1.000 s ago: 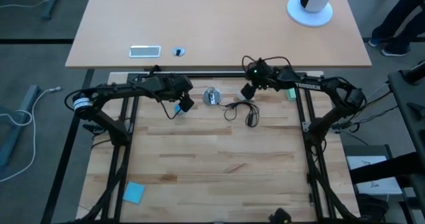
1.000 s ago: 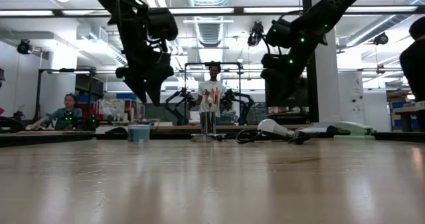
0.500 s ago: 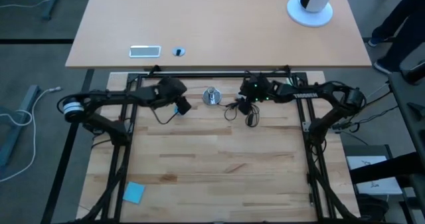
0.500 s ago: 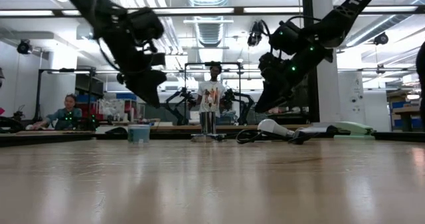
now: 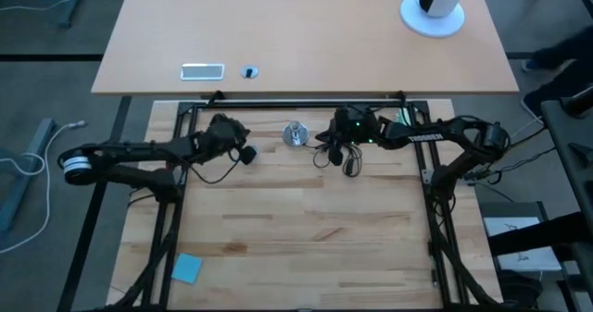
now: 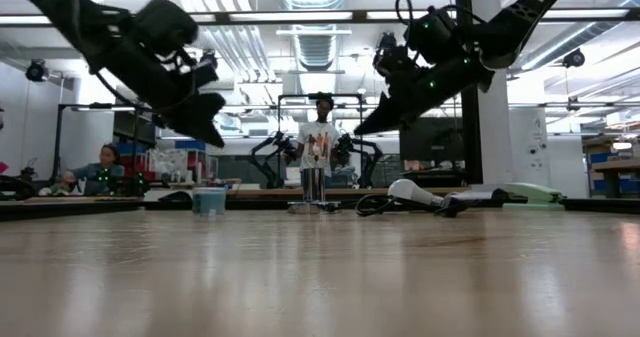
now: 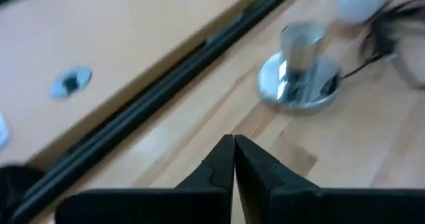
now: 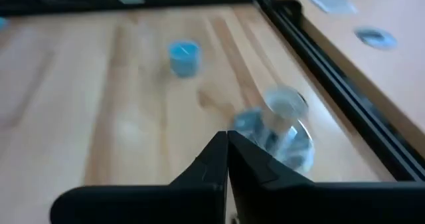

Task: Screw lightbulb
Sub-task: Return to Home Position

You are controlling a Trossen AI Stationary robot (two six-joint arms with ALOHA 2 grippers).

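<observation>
The silver socket stands upright near the table's far edge, its black cord running off to the right. The white lightbulb lies on its side beside the cord; in the high view my right arm covers it. A small blue cap stands left of the socket. My left gripper hangs shut left of the socket and above the table, pointing at it on a slant. My right gripper hangs shut on the socket's right, also slanted toward it. Neither holds anything.
A black rail runs along the far edge, with a tan table beyond it. A blue note lies near the front left corner. The broad middle and near part of the wooden table is bare. People stand in the room behind.
Both grippers have shut. My left gripper has stayed nearly in place, tipping from pointing down to a shallow slant. My right gripper has moved left toward the socket and tipped up in the same way. The socket, bulb and cap have not moved.
</observation>
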